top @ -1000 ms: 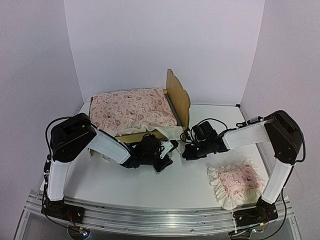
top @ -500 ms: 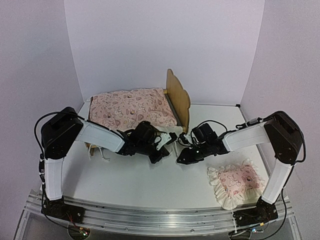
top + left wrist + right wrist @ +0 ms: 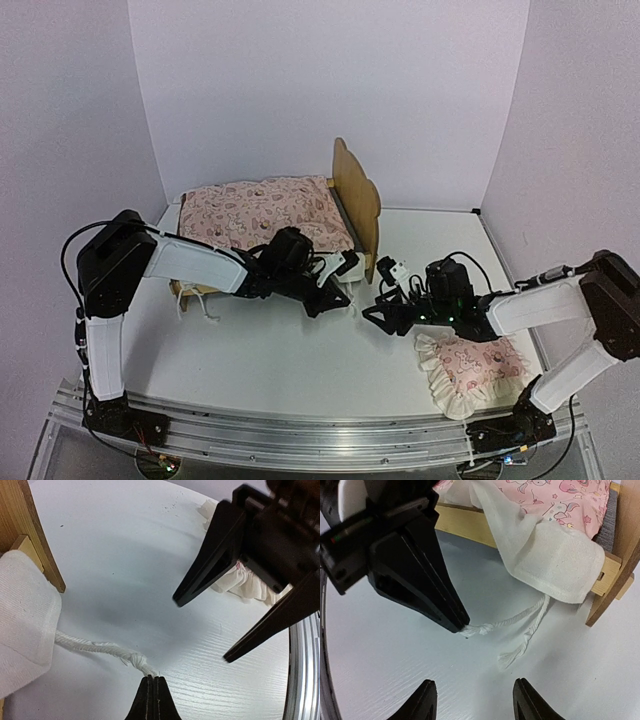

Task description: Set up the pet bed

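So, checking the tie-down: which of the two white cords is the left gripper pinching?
The knotted cord, its end clamped in the left gripper. The frayed cord lies loose on the table.

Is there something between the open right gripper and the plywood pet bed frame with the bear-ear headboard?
Yes. Two white twisted cords lie between the right gripper and the light plywood pet bed; the left gripper is shut on one of them. A white cloth flap hangs over the bed's rail.
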You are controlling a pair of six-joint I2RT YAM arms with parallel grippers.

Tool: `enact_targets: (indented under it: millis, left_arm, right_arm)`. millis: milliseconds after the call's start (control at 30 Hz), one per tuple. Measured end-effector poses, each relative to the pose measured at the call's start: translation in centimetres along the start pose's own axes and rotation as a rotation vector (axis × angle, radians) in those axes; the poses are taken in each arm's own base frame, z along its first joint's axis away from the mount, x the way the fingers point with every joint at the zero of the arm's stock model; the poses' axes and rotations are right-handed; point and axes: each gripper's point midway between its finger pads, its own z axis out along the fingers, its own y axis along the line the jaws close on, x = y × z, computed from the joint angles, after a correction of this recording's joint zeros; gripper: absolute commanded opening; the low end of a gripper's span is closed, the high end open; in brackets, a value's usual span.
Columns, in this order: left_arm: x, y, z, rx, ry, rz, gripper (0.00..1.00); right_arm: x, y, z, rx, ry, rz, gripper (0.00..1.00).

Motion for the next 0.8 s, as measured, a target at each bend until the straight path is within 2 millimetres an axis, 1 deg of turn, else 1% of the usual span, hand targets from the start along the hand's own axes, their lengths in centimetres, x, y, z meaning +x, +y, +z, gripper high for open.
enact_targets:
  millis: [67, 133, 200, 267, 367, 467, 567, 667, 800]
  left_arm:
    - [-0.5, 0.0, -0.1, 0.011, -0.011, -0.017, 0.0]
    - [-1.2, 0.1, -0.3, 0.023, -0.025, -0.033, 0.0]
    - [-1.7, 0.3, -0.5, 0.029, -0.036, -0.044, 0.0]
    - [-1.8, 0.6, -0.6, 0.032, -0.039, -0.055, 0.0]
    - [-1.6, 0.9, -0.7, 0.037, -0.037, -0.065, 0.0]
    - [-1.3, 1.2, -0.6, 0.035, -0.032, -0.071, 0.0]
    - [-1.3, 1.3, -0.6, 0.035, -0.032, -0.071, 0.0]
    - [-1.3, 1.5, -0.7, 0.031, -0.034, -0.072, 0.0]
    - [-1.3, 1.6, -0.8, 0.03, -0.034, -0.073, 0.0]
  right_arm:
    - [0.4, -0.4, 0.8, 0.005, -0.033, -0.07, 0.51]
    - [1.1, -0.7, 2.2, 0.004, -0.037, -0.131, 0.5]
    - [1.8, -0.9, 3.0, 0.001, -0.032, -0.174, 0.49]
    - [1.8, -1.1, 3.8, -0.001, -0.046, -0.221, 0.47]
    - [0.8, -1.2, 4.3, 0.005, -0.082, -0.282, 0.45]
    - [-0.9, -1.3, 4.5, 0.02, -0.133, -0.33, 0.42]
    - [-2.4, -1.5, 5.1, 0.032, -0.174, -0.365, 0.36]
    - [-2.4, -1.8, 6.0, 0.038, -0.174, -0.382, 0.29]
    - [-2.0, -2.0, 6.7, 0.038, -0.164, -0.4, 0.22]
